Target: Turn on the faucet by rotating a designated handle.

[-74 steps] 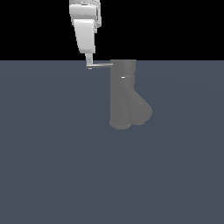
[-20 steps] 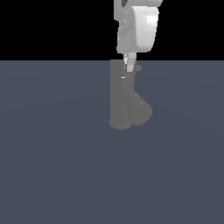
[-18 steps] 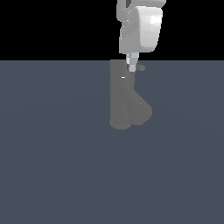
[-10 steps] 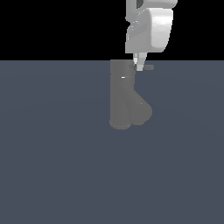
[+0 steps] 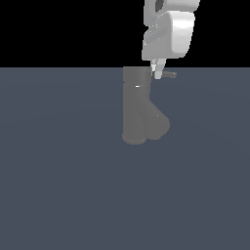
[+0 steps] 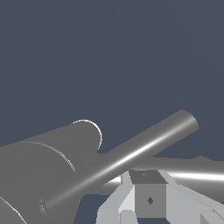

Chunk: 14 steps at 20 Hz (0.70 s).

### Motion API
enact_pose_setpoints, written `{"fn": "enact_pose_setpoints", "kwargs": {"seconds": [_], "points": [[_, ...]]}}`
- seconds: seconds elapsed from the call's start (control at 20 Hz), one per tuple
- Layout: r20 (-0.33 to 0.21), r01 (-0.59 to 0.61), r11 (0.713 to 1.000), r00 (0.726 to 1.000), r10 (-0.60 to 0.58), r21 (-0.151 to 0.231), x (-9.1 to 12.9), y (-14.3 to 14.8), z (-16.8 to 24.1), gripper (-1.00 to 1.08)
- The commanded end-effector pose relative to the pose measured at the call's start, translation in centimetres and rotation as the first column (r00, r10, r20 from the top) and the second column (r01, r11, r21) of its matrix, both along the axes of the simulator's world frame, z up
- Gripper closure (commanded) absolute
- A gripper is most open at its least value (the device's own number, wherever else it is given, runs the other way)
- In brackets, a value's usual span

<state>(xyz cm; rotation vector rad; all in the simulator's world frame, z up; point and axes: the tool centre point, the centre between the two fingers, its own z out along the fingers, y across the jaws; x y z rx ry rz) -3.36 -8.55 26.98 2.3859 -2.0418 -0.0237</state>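
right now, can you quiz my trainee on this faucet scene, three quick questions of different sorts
1. True or false: the handle points toward the exterior view's right from the faucet top.
2. Multiple choice: the end effector is (A) far out over the floor, (B) right at the handle beside the faucet top, (C) down by the spout.
3. Fill in: the spout branches off toward the exterior view's ____.

Key: 1 true; 2 B; 3 right.
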Motion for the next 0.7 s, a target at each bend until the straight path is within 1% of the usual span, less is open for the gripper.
{"fn": "enact_pose_setpoints", "kwargs": {"seconds": [0.0,0.65], "points": [[0.011,0.019,1.0,1.0,-0.019,-0.004,0.9,-1.5,0.0,1.08],[0.011,0.034,0.999,0.999,-0.034,-0.006,3.1,-4.1,0.0,1.08]]}}
